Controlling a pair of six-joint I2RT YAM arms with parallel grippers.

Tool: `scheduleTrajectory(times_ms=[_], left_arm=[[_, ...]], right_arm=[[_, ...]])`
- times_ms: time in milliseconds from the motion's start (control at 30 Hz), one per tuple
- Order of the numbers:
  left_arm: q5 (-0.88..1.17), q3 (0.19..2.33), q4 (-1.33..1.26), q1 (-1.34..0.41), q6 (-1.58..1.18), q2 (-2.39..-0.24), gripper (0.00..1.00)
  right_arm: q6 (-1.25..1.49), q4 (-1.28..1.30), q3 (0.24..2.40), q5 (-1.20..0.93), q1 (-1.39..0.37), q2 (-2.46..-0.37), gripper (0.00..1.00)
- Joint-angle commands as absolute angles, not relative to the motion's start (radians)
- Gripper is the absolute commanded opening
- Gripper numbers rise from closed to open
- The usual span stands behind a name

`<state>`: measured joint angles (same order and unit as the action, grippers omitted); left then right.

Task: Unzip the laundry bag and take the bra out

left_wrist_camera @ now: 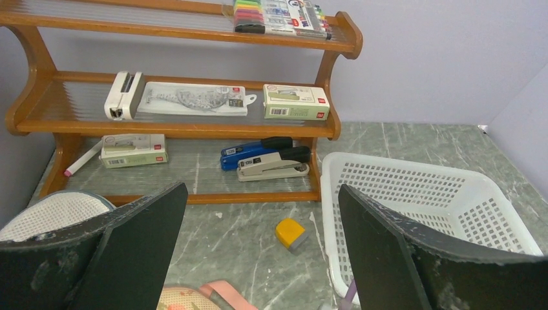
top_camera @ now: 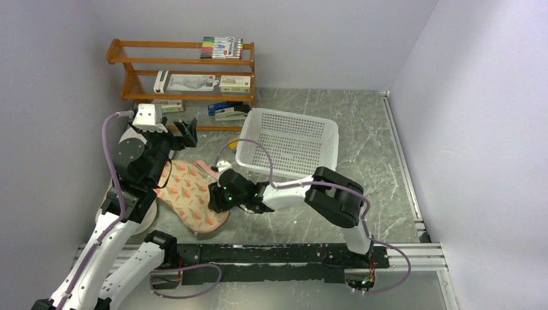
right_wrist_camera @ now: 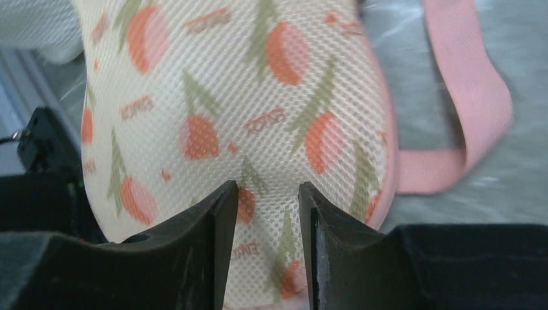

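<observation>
The floral laundry bag point(top_camera: 187, 194) lies flat on the table at the left, zipped, with its pink strap loop point(top_camera: 207, 166) trailing toward the basket. My right gripper point(top_camera: 217, 195) sits low at the bag's right edge. In the right wrist view the narrow-set fingers of that gripper point(right_wrist_camera: 267, 187) stand apart over the bag's printed mesh fabric point(right_wrist_camera: 226, 97), with the pink strap point(right_wrist_camera: 465, 97) to the right. My left gripper point(top_camera: 187, 132) hangs above the bag's far end, open wide and holding nothing point(left_wrist_camera: 262, 194). The bra is hidden.
A white perforated basket point(top_camera: 287, 142) stands right of the bag, close to the right arm. A wooden shelf point(top_camera: 184, 71) with staplers, boxes and pens lines the back. A small yellow block point(left_wrist_camera: 291, 234) lies before it. A white mesh dome point(left_wrist_camera: 58, 213) sits at the left.
</observation>
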<state>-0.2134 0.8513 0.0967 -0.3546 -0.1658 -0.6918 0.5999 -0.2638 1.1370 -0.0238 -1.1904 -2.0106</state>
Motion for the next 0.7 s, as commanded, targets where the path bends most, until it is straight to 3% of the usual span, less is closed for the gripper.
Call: scheduleTrajectory(times_ms=[0, 200, 667], left_arm=[[-0.194, 0.846, 0.051, -0.343, -0.172, -0.69, 0.99], [-0.176, 0.846, 0.051, -0.344, -0.177, -0.717, 0.99], [-0.101, 0.858, 0.052, -0.345, -0.174, -0.777, 0.99]], right_arm=[[0.598, -0.195, 1.083, 0.086, -1.099, -1.97, 0.4], [0.449, -0.084, 1.164, 0.165, -1.033, -1.935, 0.42], [0.414, -0.123, 0.993, 0.009, -1.035, -1.586, 0.68]])
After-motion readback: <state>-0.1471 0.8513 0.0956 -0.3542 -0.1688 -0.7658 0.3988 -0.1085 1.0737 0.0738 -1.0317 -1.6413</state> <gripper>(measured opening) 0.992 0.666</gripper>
